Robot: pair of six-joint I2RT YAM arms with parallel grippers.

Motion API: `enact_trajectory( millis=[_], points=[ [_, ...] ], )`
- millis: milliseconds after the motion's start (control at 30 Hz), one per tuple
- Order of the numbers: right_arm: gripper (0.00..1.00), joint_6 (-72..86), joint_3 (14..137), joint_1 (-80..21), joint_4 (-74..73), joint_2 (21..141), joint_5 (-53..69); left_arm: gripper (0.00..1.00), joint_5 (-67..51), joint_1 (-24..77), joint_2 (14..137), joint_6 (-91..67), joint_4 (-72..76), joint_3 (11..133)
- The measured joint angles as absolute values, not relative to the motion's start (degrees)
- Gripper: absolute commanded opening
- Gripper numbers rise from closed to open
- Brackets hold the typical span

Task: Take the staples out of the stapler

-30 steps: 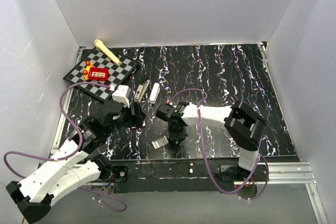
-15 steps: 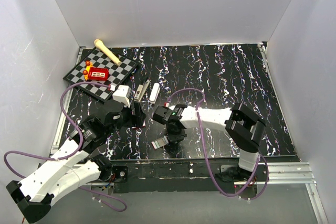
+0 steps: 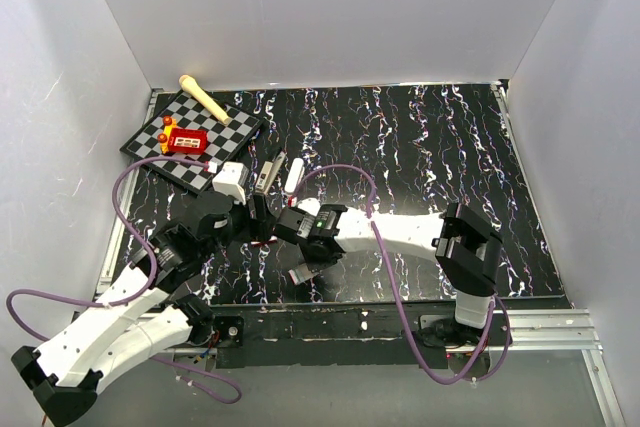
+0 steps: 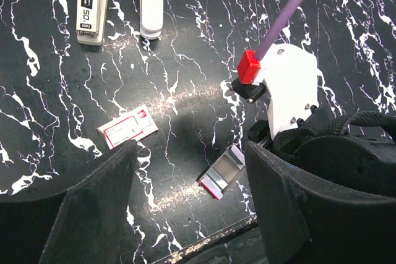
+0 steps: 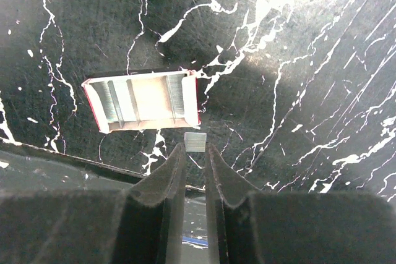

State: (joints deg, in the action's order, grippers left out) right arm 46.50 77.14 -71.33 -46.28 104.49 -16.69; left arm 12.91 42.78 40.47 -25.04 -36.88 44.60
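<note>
The stapler (image 3: 267, 174) is a slim grey bar lying flat near the chessboard, and it also shows at the upper left of the left wrist view (image 4: 91, 3). The staples (image 5: 196, 141) are a tiny silvery strip pinched at the tips of my right gripper (image 5: 196, 150), which is shut on them low over the table's near edge (image 3: 305, 259). My left gripper (image 4: 192, 214) hangs open and empty above the table (image 3: 258, 219), just left of the right arm's wrist (image 4: 288, 85).
An open staple-box tray (image 5: 143, 101) lies just beyond the held strip, seen too in the left wrist view (image 4: 223, 174). A small red-and-white box (image 4: 127, 130) and a white oblong stick (image 4: 151, 4) lie nearby. A chessboard (image 3: 150, 142) with a red toy and a wooden piece sits at the back left.
The right arm has swung left toward the left gripper, its jaws narrowing onto the small strip. The left arm has not moved.
</note>
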Motion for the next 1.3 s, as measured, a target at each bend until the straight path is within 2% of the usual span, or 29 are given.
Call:
enact_trajectory(
  millis=[333,867,1300],
  points=[
    [0.18,40.8,78.26,-71.33,-42.76,105.6,-14.35,0.7,15.64,42.76,36.62,-25.34,-36.88,44.6],
    [0.2,36.99,79.85,-71.33,-40.07,109.08,-8.78,0.72,28.21,42.48,28.62,-28.86,-40.58,44.6],
    [0.23,36.38,81.84,-71.33,-40.45,111.18,-7.99,0.72,29.58,42.48,28.01,-29.26,-40.99,44.6]
  ],
)
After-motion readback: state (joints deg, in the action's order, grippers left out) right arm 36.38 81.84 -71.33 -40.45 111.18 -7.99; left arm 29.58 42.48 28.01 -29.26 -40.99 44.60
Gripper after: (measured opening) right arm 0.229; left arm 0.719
